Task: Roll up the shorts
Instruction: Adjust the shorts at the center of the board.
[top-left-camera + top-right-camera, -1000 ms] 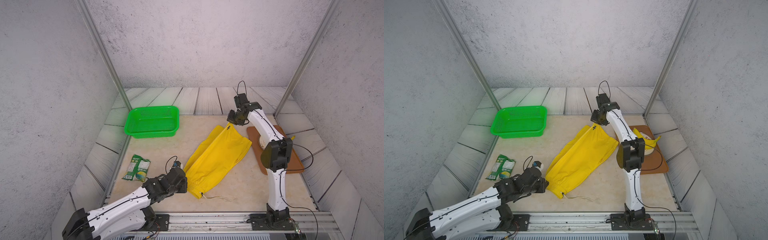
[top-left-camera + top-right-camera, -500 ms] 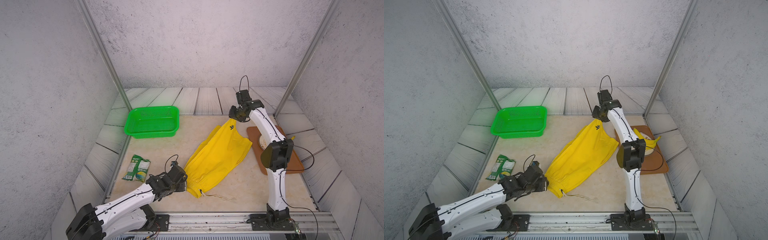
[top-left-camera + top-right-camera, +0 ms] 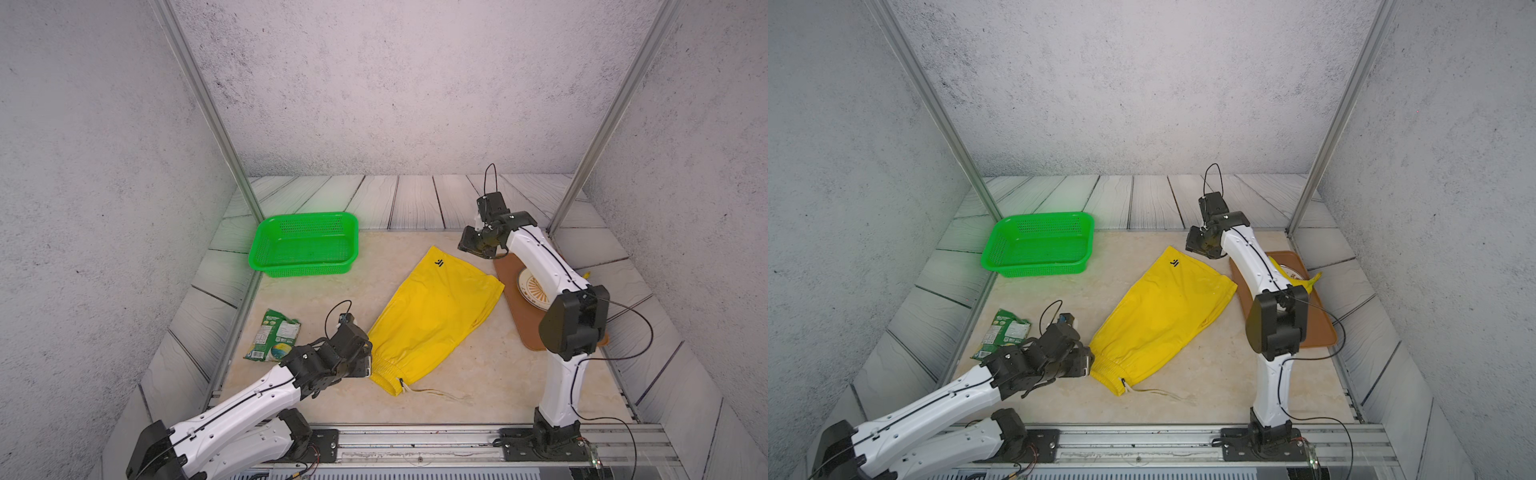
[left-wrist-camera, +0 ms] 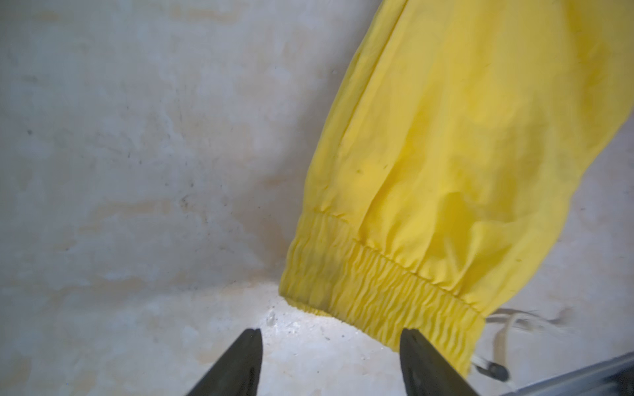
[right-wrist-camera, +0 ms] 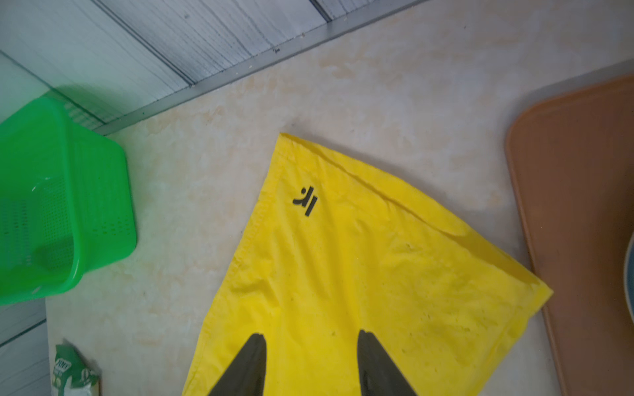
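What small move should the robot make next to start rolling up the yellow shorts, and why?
Probably close the left end effector on the elastic waistband. The shorts lie flat and unrolled, both end effectors are open and empty, and the left one sits at the waistband's corner; the right end effector hovers over the hem end.

Both arms are letting go of the shorts [image 3: 432,316]. The left gripper [image 4: 329,336] is spreading its jaws at the waistband [image 4: 377,291] corner. The right gripper [image 5: 310,337] is opening and releasing the leg hem [image 3: 469,268], which is dropping flat onto the table, its black logo [image 3: 439,262] coming into view.
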Controlling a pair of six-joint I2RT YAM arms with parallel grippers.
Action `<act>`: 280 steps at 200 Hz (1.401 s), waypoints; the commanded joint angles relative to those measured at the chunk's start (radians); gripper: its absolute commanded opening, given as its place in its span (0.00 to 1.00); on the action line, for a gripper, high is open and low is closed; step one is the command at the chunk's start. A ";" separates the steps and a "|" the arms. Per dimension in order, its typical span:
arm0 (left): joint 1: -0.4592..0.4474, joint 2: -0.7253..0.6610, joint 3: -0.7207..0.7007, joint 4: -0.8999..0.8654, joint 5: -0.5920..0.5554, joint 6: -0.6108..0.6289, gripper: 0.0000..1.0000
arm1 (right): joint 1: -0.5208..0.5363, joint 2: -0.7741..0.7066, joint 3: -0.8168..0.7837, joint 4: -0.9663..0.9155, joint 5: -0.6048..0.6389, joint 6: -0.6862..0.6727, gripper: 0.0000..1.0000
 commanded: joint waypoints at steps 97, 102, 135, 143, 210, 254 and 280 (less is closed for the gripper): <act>0.006 0.311 -0.009 0.100 0.032 0.083 0.63 | 0.147 -0.298 -0.926 0.475 -0.041 0.118 0.43; 0.005 0.311 -0.028 0.108 0.034 0.076 0.63 | 0.147 -0.285 -0.932 0.475 -0.036 0.125 0.43; 0.005 0.255 -0.143 0.136 0.064 0.035 0.64 | 0.147 -0.228 -0.963 0.519 -0.008 0.151 0.42; 0.005 0.236 -0.168 0.149 0.084 0.029 0.63 | 0.146 -0.209 -0.957 0.525 0.006 0.153 0.41; -0.007 0.292 -0.236 0.332 0.212 -0.016 0.48 | 0.139 0.040 -0.675 0.464 0.080 0.105 0.38; -0.018 0.441 -0.129 0.412 0.246 -0.004 0.47 | 0.107 0.139 -0.456 0.352 0.114 0.049 0.38; -0.021 0.511 -0.043 0.416 0.231 0.025 0.44 | 0.103 0.117 -0.367 0.272 0.131 0.012 0.39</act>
